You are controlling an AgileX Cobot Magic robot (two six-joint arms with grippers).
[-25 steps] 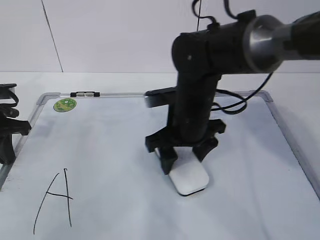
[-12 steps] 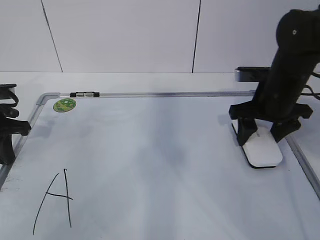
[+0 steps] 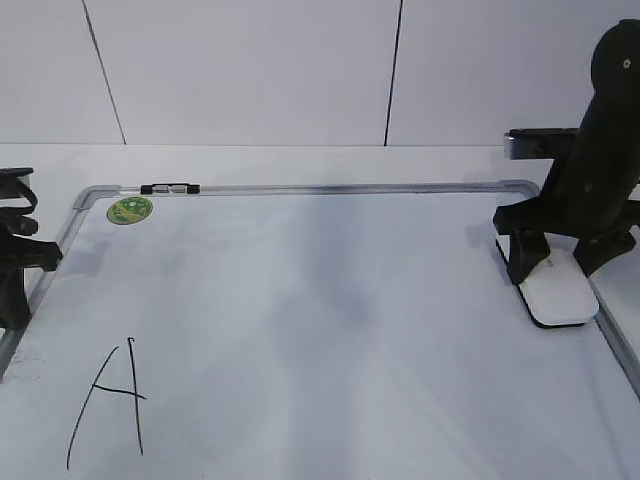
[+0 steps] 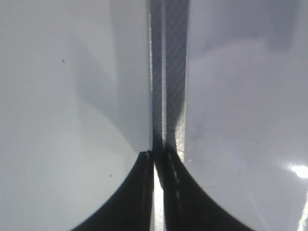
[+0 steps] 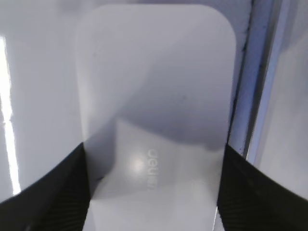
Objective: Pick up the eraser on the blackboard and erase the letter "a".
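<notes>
The white eraser (image 3: 560, 292) lies low on the blackboard (image 3: 300, 300) at its right side, right beside the grey frame. My right gripper (image 3: 556, 272) is shut on the eraser, one black finger on each long side. In the right wrist view the eraser (image 5: 154, 96) fills the frame between the fingers of that gripper (image 5: 153, 192). My left gripper (image 3: 12, 312) is at the board's left edge, shut and empty, over the frame strip (image 4: 171, 72) in the left wrist view (image 4: 155, 159). No lowercase "a" shows on the board.
A tall capital "A" (image 3: 110, 400) in black marker is at the board's lower left. A round green sticker (image 3: 130, 210) and a small black-and-silver clip (image 3: 170, 188) are at the far left corner. The right frame rail (image 5: 255, 96) runs just beside the eraser.
My right gripper has carried the eraser from the board's middle across to the right edge, beside the frame. The left arm has not moved.
</notes>
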